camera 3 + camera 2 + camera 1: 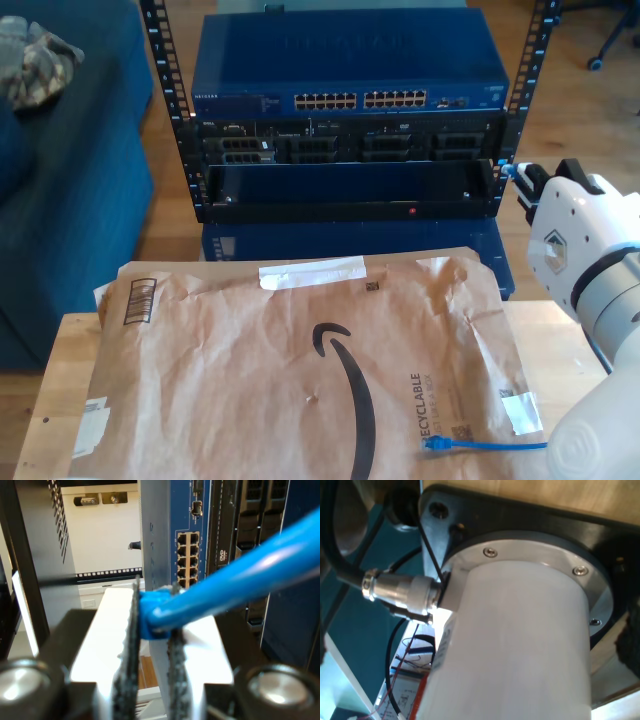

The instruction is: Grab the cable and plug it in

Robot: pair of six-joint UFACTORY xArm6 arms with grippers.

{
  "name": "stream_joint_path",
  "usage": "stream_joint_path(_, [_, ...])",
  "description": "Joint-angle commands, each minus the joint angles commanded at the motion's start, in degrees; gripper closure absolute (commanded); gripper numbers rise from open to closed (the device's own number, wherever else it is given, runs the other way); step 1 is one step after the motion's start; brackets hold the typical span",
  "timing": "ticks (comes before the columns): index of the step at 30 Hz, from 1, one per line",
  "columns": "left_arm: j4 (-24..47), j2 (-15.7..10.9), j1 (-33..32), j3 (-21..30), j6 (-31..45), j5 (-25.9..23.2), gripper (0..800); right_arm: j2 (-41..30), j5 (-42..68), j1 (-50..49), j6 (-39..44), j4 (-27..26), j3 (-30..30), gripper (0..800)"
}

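Observation:
The cable (235,582) is bright blue, and my second gripper (152,625) is shut on it just behind its plug end, between the black pads (131,645). Straight ahead of the jaws stands the blue network switch (180,510) with its block of ports (188,557). In the exterior view my second gripper (512,178) hovers at the rack's right edge, beside the lower units and below the switch (350,60). The cable's other plug (435,443) lies on the brown mailer near the exterior view's bottom right. The first wrist view looks at a white arm housing (515,645).
A large brown paper mailer (300,360) covers the wooden table (60,380). The black rack (345,185) holds dark server units under the switch. A blue sofa (70,180) stands at the exterior view's left. A metal connector (402,592) with black cables sits on the white housing.

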Motion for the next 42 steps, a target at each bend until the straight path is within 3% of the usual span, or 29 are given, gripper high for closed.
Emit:
stream_joint_path(4, [0.26,0.0,5.63,3.43,4.13,-6.86,0,0.0,0.09,0.0,0.0,0.09,0.0,797])
stream_joint_path(7, [0.18,0.18,5.8,8.26,4.4,-14.59,0,0.35,0.09,0.0,0.0,0.0,0.0,797])
stream_joint_path(9, [0.18,0.26,5.89,9.14,4.48,-16.88,0,1.05,0.09,0.0,0.0,0.0,-0.18,797])
stream_joint_path(31, [0.0,1.23,5.89,9.49,4.4,-17.32,0,6.24,1.85,1.32,0.0,-0.18,-5.36,799])
stream_joint_path(37, [0.0,1.23,5.89,9.49,4.4,-17.32,0,8.79,2.37,4.84,0.35,-0.09,-7.12,799])
stream_joint_path(42, [0.0,1.23,5.89,9.49,4.4,-17.32,0,14.86,2.11,12.13,1.05,1.41,-10.9,800])
